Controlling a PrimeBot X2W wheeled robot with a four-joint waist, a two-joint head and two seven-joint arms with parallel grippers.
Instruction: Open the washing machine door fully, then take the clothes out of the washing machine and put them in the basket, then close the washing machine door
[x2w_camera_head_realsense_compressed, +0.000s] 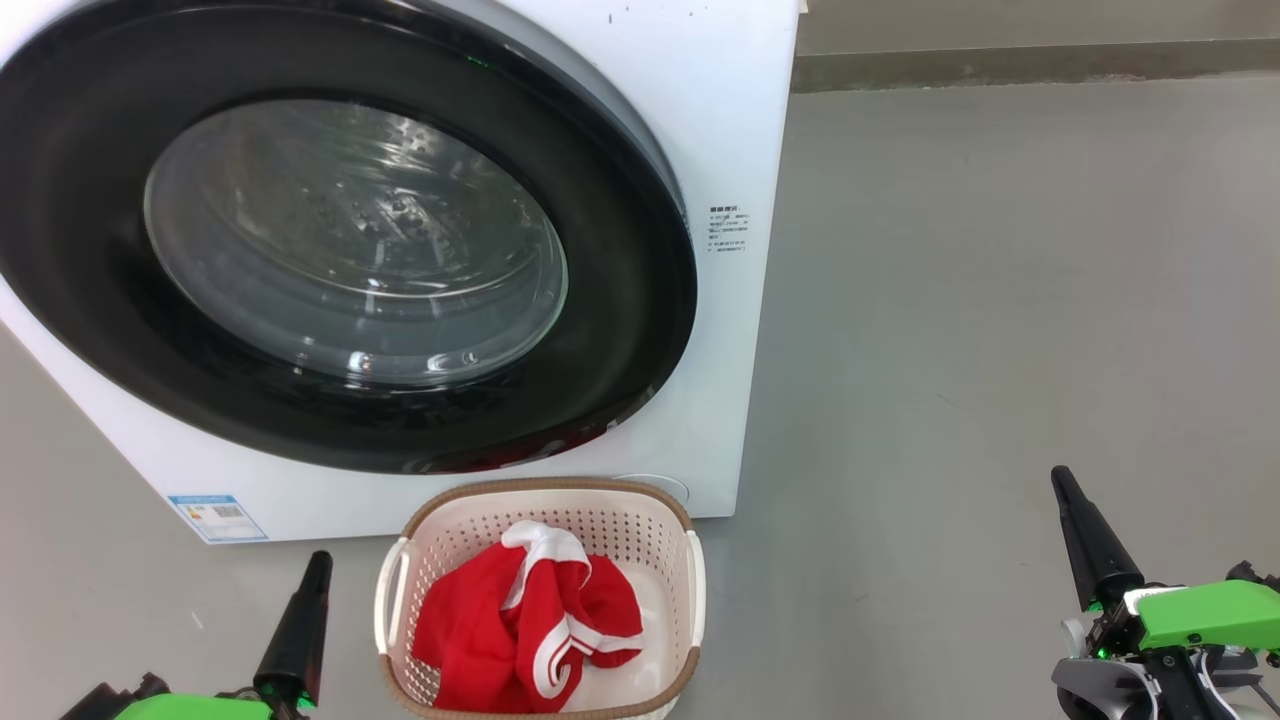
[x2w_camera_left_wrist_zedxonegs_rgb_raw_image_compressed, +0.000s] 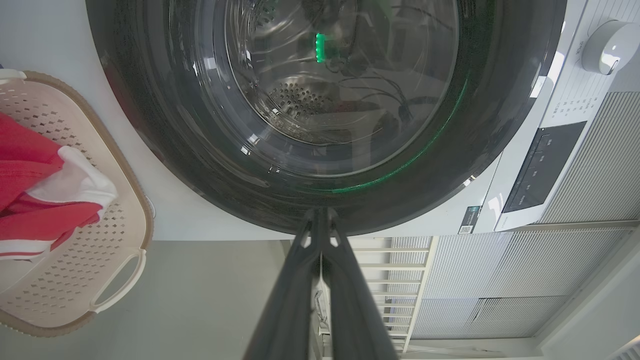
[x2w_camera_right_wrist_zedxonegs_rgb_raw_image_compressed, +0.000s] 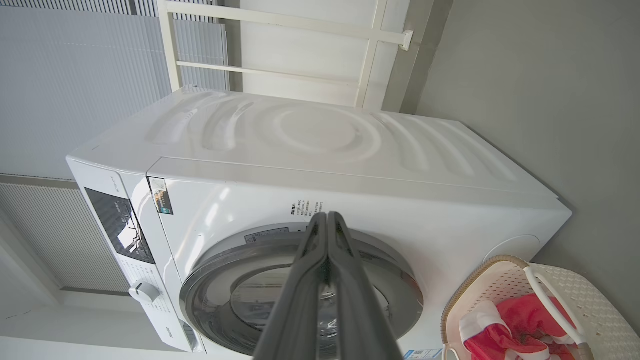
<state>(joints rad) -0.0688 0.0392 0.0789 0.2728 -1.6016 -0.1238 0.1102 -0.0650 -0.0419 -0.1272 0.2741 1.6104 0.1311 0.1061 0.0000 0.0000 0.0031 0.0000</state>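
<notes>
The door (x2w_camera_head_realsense_compressed: 330, 250) lies against the front of the washer (x2w_camera_head_realsense_compressed: 720, 120), its black rim flush all round as far as the right wrist view shows. Whether the latch has caught cannot be told. If it has not, the door could swing out on its own, and the last step would need a firm push on the rim.

The clothes (x2w_camera_head_realsense_compressed: 520, 625) lie inside the basket (x2w_camera_head_realsense_compressed: 545, 487), which stands on the floor (x2w_camera_head_realsense_compressed: 1000, 300) just in front of the washer's lower right corner, below the door's bottom rim.

The left pincer (x2w_camera_head_realsense_compressed: 318, 560) is closed on nothing and is held level well above the basket, pointing at the washer's front. A sideways sweep from there would pass well above the light basket, though one garment gives it little weight. The right pincer (x2w_camera_head_realsense_compressed: 1060, 475) is also closed and empty, well apart over bare floor, and poses little risk.

A white-trimmed fold of the clothes rises about to rim height. It could catch on a passing finger and be dragged out.

The basket's mouth faces straight up. Its long axis runs from handle to handle, parallel to the washer's front. The door faces the robot squarely and, being round, has no long axis. The clothes are a crumpled heap with no clear direction, bunched toward the basket's left and near side, leaving the right of its bottom bare.
</notes>
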